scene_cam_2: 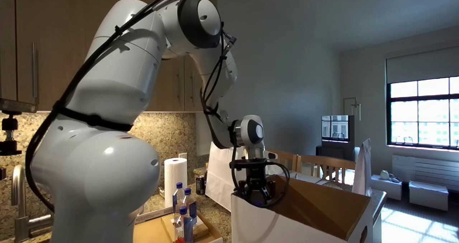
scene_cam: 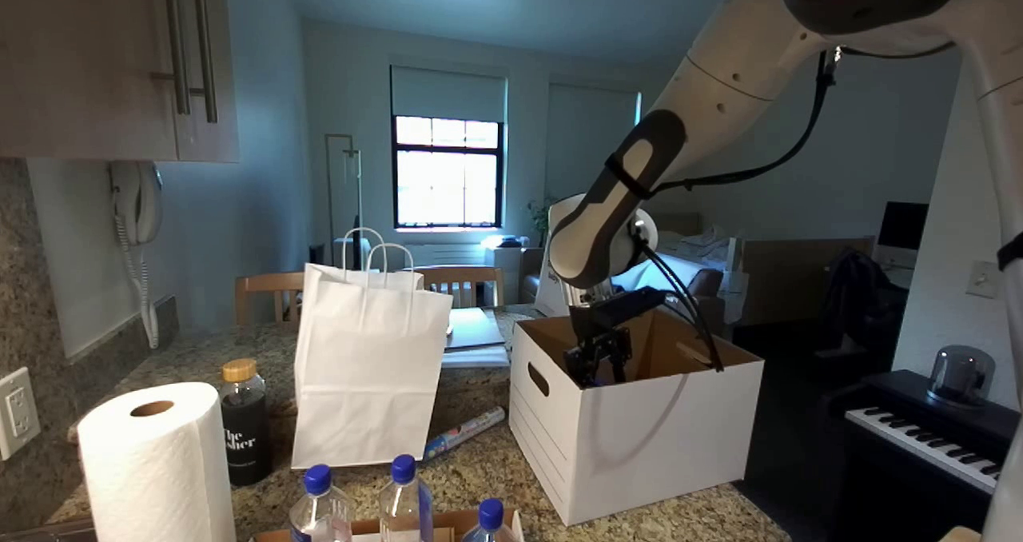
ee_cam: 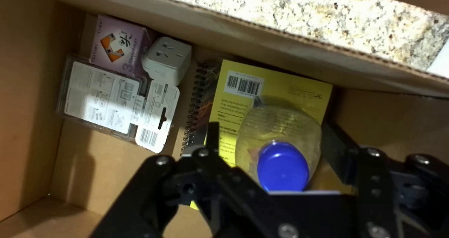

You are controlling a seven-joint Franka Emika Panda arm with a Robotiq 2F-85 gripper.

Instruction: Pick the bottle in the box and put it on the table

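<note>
Down inside the white cardboard box (scene_cam: 663,438), the Robotiq gripper (ee_cam: 272,139) has its two fingers (ee_cam: 212,136) apart, one on either side of a clear blue-capped bottle (ee_cam: 280,152); whether either touches it, I cannot tell. The bottle stands inside the box, over a yellow book (ee_cam: 231,106). The box rests on the granite countertop (scene_cam: 471,474), near a white paper bag (scene_cam: 368,374).

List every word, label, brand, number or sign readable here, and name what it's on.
"The": dark bottle.
"sher", its start out of sight: same dark bottle.
"3": purple package.
"Cube", it seems: same purple package; its other lettering is unclear.
Too small or blurred: yellow book, blister pack, blue-capped bottles' labels.
</note>
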